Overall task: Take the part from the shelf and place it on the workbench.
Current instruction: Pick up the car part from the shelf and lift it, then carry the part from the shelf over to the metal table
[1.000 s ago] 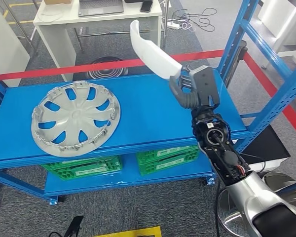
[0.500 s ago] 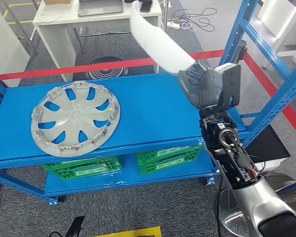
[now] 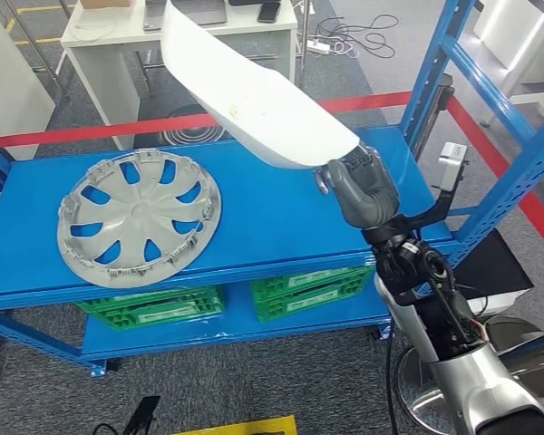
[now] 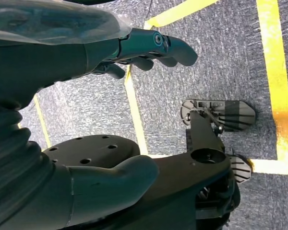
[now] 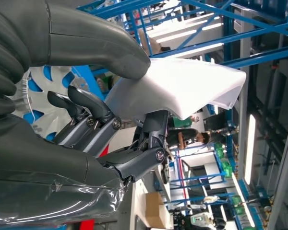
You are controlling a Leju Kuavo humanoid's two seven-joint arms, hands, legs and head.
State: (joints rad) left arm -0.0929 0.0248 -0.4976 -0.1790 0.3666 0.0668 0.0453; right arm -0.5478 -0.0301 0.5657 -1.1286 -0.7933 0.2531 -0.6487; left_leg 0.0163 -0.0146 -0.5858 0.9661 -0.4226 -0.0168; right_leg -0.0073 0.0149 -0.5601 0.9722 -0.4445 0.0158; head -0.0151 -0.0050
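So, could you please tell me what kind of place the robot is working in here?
Most likely a workshop or robot test area handling car parts: blue steel shelving holding a silver wheel cover, green crates below, and red barrier tape with a desk behind.

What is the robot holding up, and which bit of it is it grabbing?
The right hand holds a long white curved part by its near end, above the blue shelf. The left hand holds nothing.
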